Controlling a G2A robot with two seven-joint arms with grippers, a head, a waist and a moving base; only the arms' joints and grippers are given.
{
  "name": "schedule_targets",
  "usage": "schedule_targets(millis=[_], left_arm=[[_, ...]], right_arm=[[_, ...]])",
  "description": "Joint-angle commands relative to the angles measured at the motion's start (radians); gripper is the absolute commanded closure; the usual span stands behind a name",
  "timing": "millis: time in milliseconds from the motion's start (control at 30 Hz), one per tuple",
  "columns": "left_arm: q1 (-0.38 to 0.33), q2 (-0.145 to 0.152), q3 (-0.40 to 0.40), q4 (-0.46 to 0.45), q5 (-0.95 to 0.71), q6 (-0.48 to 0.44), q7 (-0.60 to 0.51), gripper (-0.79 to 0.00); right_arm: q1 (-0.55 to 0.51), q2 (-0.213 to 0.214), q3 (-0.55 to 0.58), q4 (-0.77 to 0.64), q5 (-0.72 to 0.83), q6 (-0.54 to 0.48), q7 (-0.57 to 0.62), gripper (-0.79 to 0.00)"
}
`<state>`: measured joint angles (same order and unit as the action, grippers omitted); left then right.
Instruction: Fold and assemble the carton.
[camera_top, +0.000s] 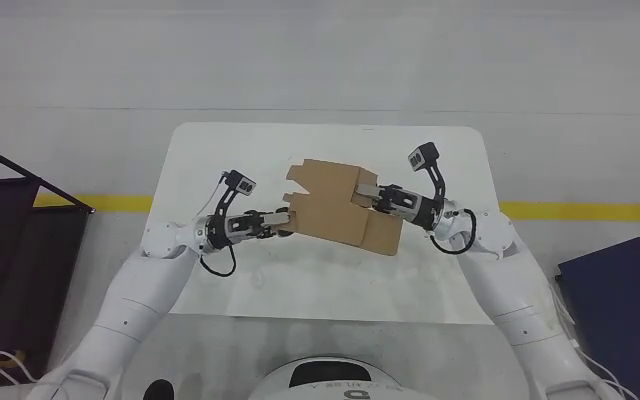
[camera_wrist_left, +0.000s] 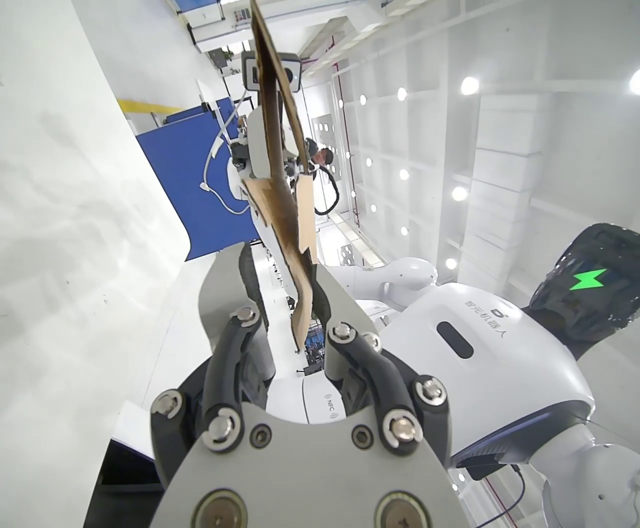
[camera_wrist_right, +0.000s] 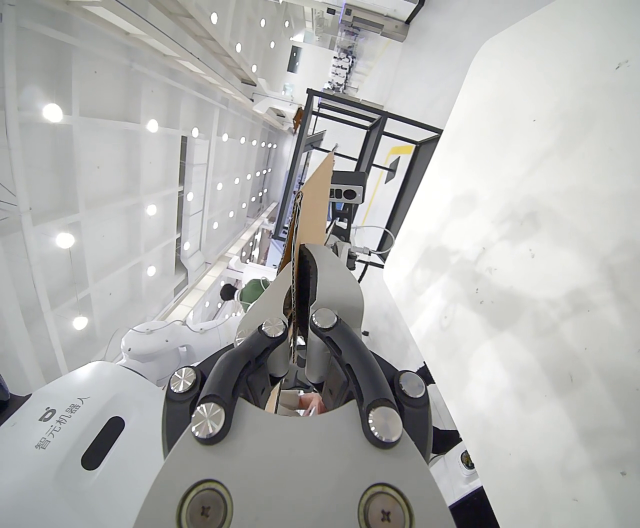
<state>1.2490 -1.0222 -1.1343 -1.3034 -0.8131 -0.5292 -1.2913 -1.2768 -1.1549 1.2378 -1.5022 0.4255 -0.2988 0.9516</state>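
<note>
Both wrist views show the carton (camera_top: 335, 205) edge-on, so its faces are hidden there, and from above it covers its own underside and the fingertips under it. It is held off the middle of the white table (camera_top: 230, 160). The right gripper (camera_wrist_right: 302, 260) is clamped on its 3 o'clock edge, while the left gripper (camera_wrist_left: 282, 262) at 8 o'clock stands part shut, with the cardboard against one pad and a gap to the other. A yellow floor line (camera_top: 570, 210) shows at 9 and 3 o'clock of the table, and a blue panel (camera_top: 610, 290) at 4 o'clock.

Lighting bright and even. Ceiling lamps (camera_wrist_left: 470, 85) beyond the left gripper (camera_wrist_left: 287, 292) glare. Faint soft shadows mottle the table (camera_wrist_right: 525, 225) beside the right gripper (camera_wrist_right: 300, 280).
</note>
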Motion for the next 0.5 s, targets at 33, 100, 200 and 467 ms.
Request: schedule_targets(millis=[33, 100, 200, 467], left_arm=[[-0.001, -0.001, 0.003, 0.011, 0.000, 0.001, -0.001, -0.277], [-0.004, -0.002, 0.009, 0.016, 0.000, 0.001, -0.001, -0.286], [-0.013, -0.006, 0.019, 0.033, -0.007, 0.003, -0.003, -0.280], [-0.053, -0.021, 0.042, 0.100, -0.040, 0.004, -0.004, -0.237]], right_arm=[[0.001, 0.000, -0.005, -0.002, 0.000, 0.000, -0.003, 0.000], [0.002, -0.001, -0.009, -0.004, -0.002, 0.000, -0.005, 0.000], [0.003, -0.001, -0.015, -0.006, -0.004, -0.004, -0.008, 0.000], [0.000, 0.000, -0.018, -0.013, 0.003, -0.010, -0.009, 0.000]])
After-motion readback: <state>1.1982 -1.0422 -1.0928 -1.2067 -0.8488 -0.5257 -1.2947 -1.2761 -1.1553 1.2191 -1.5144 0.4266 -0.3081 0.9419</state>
